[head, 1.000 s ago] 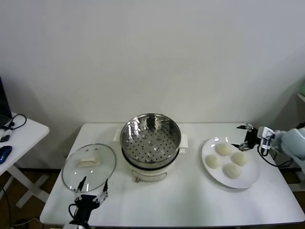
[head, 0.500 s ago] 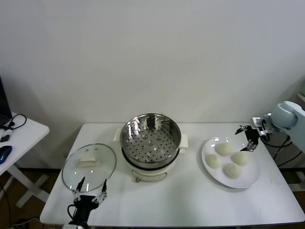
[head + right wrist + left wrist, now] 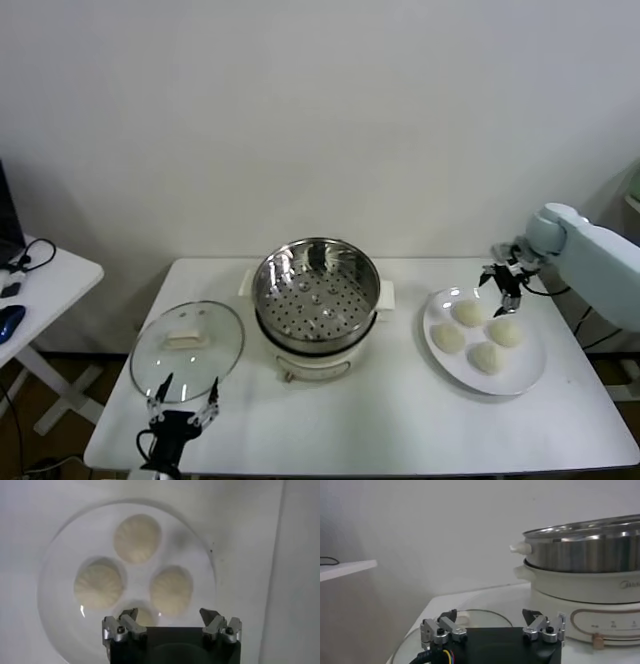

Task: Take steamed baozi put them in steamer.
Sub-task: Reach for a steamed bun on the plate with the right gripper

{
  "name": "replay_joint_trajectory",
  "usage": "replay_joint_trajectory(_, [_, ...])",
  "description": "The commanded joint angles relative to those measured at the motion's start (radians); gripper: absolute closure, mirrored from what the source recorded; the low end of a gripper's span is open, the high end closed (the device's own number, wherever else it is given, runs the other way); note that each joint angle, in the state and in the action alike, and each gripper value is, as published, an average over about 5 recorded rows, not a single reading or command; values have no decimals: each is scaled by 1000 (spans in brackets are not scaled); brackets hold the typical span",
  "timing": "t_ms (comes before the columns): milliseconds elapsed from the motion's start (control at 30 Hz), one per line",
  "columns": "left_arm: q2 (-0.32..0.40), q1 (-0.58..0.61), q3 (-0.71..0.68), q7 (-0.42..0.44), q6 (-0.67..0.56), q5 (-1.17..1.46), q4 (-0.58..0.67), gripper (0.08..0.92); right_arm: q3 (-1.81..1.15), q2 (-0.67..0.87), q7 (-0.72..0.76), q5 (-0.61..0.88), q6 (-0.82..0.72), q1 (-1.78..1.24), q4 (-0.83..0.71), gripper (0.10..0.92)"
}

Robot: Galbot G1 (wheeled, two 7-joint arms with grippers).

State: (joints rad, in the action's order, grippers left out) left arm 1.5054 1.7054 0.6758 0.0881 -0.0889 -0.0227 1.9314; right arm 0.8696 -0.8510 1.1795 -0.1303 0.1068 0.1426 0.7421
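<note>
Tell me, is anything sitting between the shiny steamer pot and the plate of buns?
No. In the head view only bare white table lies between the steamer and the plate holding the baozi.

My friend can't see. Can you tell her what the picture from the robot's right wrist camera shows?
Four small round cream-white dough buns sit together on a flat round white plate, seen from straight above. The robot's right tool hangs open over the plate's edge, partly hiding the nearest bun and touching nothing.

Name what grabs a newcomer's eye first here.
The shiny steamer stands at the table's centre, its perforated basket bare. On the robot's right, four baozi sit on a white plate, the right hand open above them. The glass lid lies left, near the open left hand.
</note>
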Motion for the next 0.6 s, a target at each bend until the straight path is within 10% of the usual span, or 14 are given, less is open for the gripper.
replay_joint_trajectory(33, [-2, -3, 1, 0, 0, -3, -12, 177, -89, -110, -4, -74, 30, -55, -163, 203])
replay_joint_trajectory(600, [-9, 0, 2, -2, -4, -8, -15, 177, -189, -139, -47, -139, 47, -102, -215, 203])
